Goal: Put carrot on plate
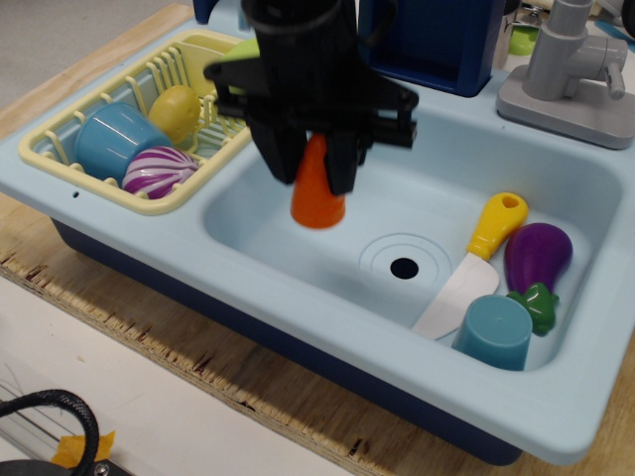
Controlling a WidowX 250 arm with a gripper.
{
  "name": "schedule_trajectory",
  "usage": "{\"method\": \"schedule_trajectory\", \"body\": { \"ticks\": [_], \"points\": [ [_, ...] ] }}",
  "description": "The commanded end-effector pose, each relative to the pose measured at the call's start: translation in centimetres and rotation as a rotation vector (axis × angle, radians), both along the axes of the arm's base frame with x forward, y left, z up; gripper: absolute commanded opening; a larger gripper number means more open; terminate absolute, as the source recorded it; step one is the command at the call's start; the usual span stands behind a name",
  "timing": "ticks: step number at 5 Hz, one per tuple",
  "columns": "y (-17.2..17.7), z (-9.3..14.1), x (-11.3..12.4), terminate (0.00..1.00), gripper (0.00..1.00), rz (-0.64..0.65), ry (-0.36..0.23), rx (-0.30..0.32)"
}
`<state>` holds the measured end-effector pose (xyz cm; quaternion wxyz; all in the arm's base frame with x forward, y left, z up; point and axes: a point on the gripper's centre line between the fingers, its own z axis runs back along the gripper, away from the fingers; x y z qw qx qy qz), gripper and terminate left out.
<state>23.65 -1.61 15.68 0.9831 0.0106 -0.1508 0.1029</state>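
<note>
My black gripper (316,164) is shut on the orange carrot (317,190) and holds it upright by its narrow top, above the left part of the light blue sink basin (397,213). The carrot's wide base hangs clear of the basin floor. The lime-green plate (230,52) is mostly hidden behind my arm; only a small green piece shows at the back of the pale yellow dish rack (60,149), to the upper left of the gripper.
The dish rack holds a blue cup (107,141), a yellow lemon-like toy (175,111) and a purple-white striped toy (157,171). In the sink's right end lie a yellow-handled toy knife (474,260), a purple eggplant (536,266) and a blue cup (493,332). A grey faucet (575,69) stands back right.
</note>
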Motion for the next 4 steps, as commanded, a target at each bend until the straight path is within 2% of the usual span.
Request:
{"method": "schedule_trajectory", "body": {
  "ticks": [1,3,4],
  "points": [
    [1.2,3.5,1.4,0.0,0.0,0.004,-0.098,0.02],
    [4.2,5.5,4.5,0.0,0.0,0.002,-0.079,0.044],
    [5.9,6.2,6.4,0.0,0.0,-0.019,-0.143,0.043]
  ]
}}
